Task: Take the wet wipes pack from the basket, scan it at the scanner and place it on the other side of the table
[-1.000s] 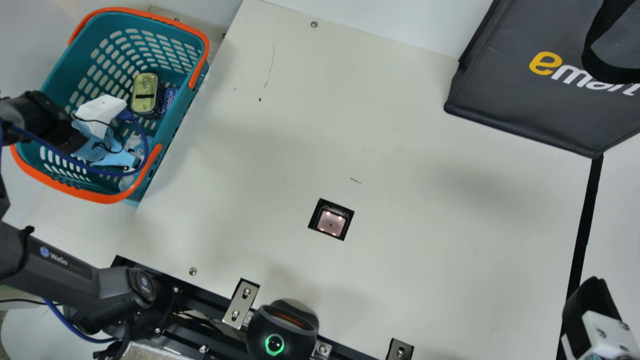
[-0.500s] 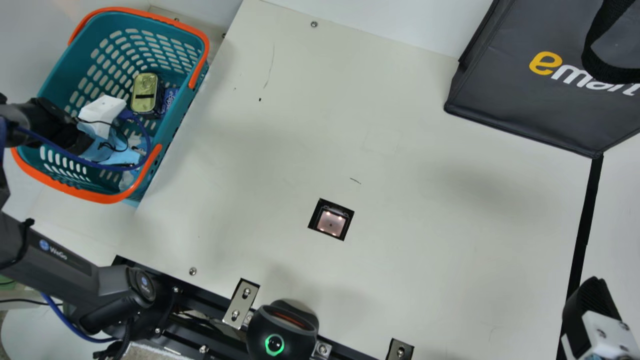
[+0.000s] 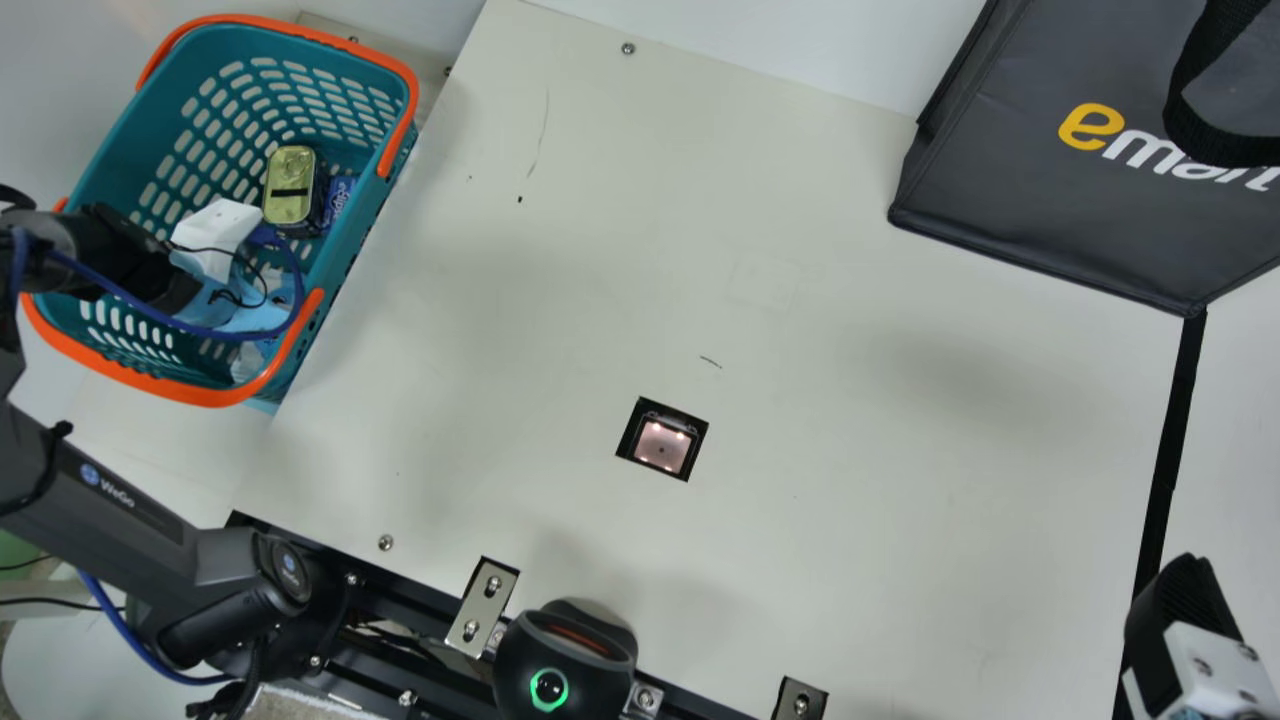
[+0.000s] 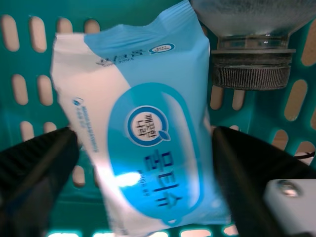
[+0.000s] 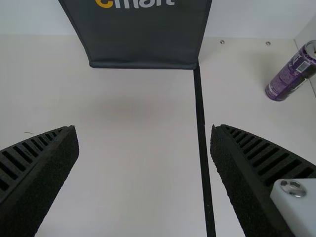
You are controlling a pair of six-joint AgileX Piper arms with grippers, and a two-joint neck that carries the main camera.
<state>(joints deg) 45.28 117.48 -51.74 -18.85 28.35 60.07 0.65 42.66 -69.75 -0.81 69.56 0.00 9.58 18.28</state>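
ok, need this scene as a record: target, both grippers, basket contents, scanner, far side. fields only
target: wet wipes pack, in teal basket, not at scanner
left_gripper: left gripper open, fingers either side of pack; contact unclear
right_gripper: right gripper open, empty, near black strip
also_in_basket: gold-topped tin, capped bottle
scanner: scanner window lit, uncovered
far_side: purple can past strip; dark bag at table's back

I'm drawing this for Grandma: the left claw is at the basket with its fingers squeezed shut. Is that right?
Not quite: the left claw is at the basket, but it's open. The left wrist view shows its fingers spread apart, with the wet wipes pack showing between them.
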